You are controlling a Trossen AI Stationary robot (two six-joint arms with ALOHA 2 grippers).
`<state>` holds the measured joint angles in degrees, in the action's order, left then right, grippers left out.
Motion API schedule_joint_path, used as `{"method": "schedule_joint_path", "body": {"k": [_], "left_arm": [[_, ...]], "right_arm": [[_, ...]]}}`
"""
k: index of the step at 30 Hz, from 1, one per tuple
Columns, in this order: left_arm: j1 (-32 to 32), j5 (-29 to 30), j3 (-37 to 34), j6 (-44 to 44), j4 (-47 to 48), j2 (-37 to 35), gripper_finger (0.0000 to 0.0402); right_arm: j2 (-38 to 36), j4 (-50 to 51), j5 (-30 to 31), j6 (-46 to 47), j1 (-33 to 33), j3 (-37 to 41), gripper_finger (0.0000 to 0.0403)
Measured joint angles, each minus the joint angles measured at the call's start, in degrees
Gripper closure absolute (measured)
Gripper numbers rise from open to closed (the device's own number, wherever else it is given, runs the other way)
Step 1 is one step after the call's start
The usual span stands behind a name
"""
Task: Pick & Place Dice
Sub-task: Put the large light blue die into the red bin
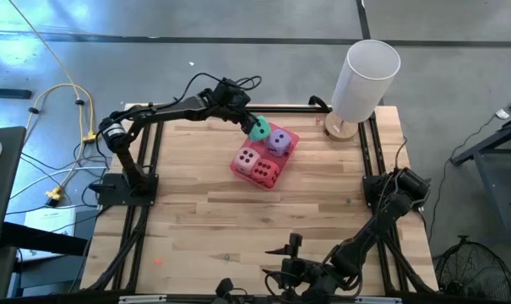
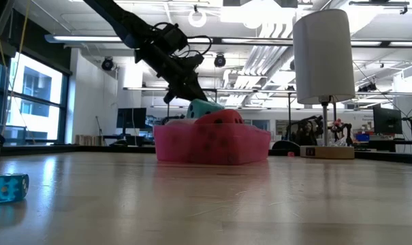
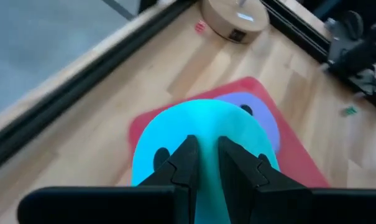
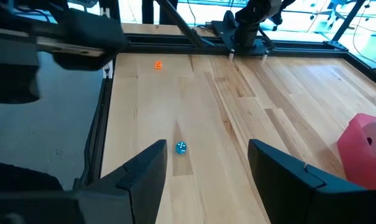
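Now, step: placing the last die.
Left gripper [image 1: 253,127]: jaws pinched narrow on the teal die [image 1: 260,129], held just above the pink tray [image 1: 290,138].
Other dice: purple [image 1: 279,141], pale pink [image 1: 247,158], red [image 1: 266,172], all in the tray.
Next move, likely: lower, release.
Right gripper [image 4: 203,165]: jaws apart, empty, far from the tray at the tabletop [image 1: 204,219] edge.

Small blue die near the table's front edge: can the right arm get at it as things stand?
Probably yes. The small blue die lies alone on bare wood ahead of the right gripper, its jaws open, nothing between them.
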<state>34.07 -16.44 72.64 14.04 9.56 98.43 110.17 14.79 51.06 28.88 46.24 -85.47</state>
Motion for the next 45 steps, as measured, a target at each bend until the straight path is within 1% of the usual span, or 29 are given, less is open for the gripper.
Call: {"method": "schedule_joint_path", "body": {"k": [5, 7, 15, 22, 27, 32, 37, 41, 45], "left_arm": [[0.13, -6.40, -0.11, 2.94, -0.68, 0.22, 0.0358], [0.62, -7.93, -0.11, 4.09, -1.49, 0.20, 0.0358], [0.54, -8.21, -0.11, 6.40, -1.83, 0.34, 0.0358], [-0.41, -8.34, 0.11, 6.80, -3.74, 3.89, 0.0358], [-0.73, -8.52, 0.15, 6.41, -4.50, 4.38, 0.0358], [-0.68, -11.76, 0.09, 6.66, -4.10, 4.46, 0.0358], [-1.90, -12.16, 0.00, 4.11, -4.05, 4.50, 0.0357], [-3.01, -12.30, -0.15, 0.34, -3.56, 4.63, 0.0338], [-3.93, -11.72, -0.15, -2.94, -3.60, 4.63, 0.0303]], "right_arm": [[0.00, 0.02, -0.01, -0.08, 0.00, 0.00, 0.0185], [0.00, 0.04, -0.11, -0.07, 0.00, 0.00, 0.0185], [0.00, 0.02, -0.20, -0.02, 0.15, 0.00, 0.0185], [0.00, -0.35, -0.21, 0.07, 0.15, 0.00, 0.0185], [0.00, 0.02, -0.34, 1.02, 0.15, 0.00, 0.0185], [0.00, 0.10, -0.52, 0.99, 0.15, 0.00, 0.0185], [0.00, 0.35, -0.52, 0.96, 0.15, 0.00, 0.0185], [0.00, 0.44, -0.51, 1.22, 0.15, 0.00, 0.0185], [0.00, 0.44, -0.52, 1.31, 0.15, 0.00, 0.0185]]}}
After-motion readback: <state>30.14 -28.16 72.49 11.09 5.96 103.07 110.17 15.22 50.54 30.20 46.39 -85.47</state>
